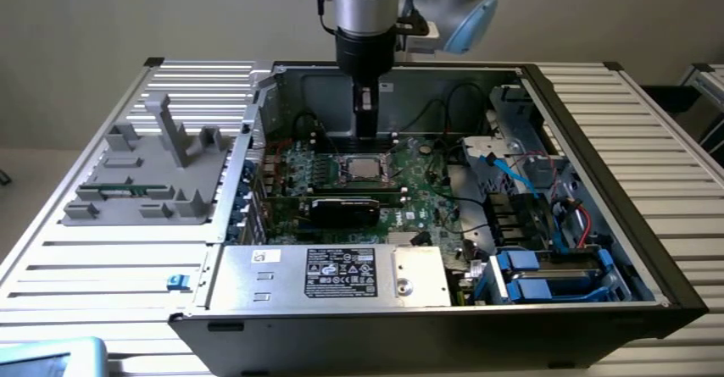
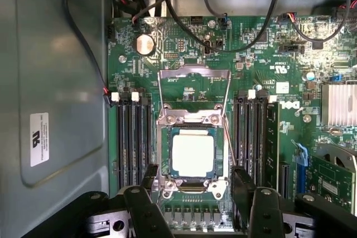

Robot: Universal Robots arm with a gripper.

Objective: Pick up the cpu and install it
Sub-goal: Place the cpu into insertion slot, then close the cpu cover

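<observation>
Cpu (image 2: 193, 156) lies flat in the socket (image 2: 167, 185), so we judge placing nearly done, the pincer (image 1: 364, 133) hanging released at its 12 o'clock in the exterior view, the retention frame (image 2: 194, 73) not yet closed.

You are reading a white Dell logo (image 2: 290, 104) on the green motherboard (image 2: 256, 43), just beside the memory slots (image 2: 254, 137); a white UL-style mark (image 2: 281, 68) is sitting near it; on the grey case wall (image 2: 61, 54) a white sticker (image 2: 39, 139) is carrying a similar black mark, its fine print unreadable; in the exterior view, at six o'clock of the open case, a black label (image 1: 339, 273) on the power supply cover (image 1: 419, 275) is showing white symbols too small to read.
</observation>
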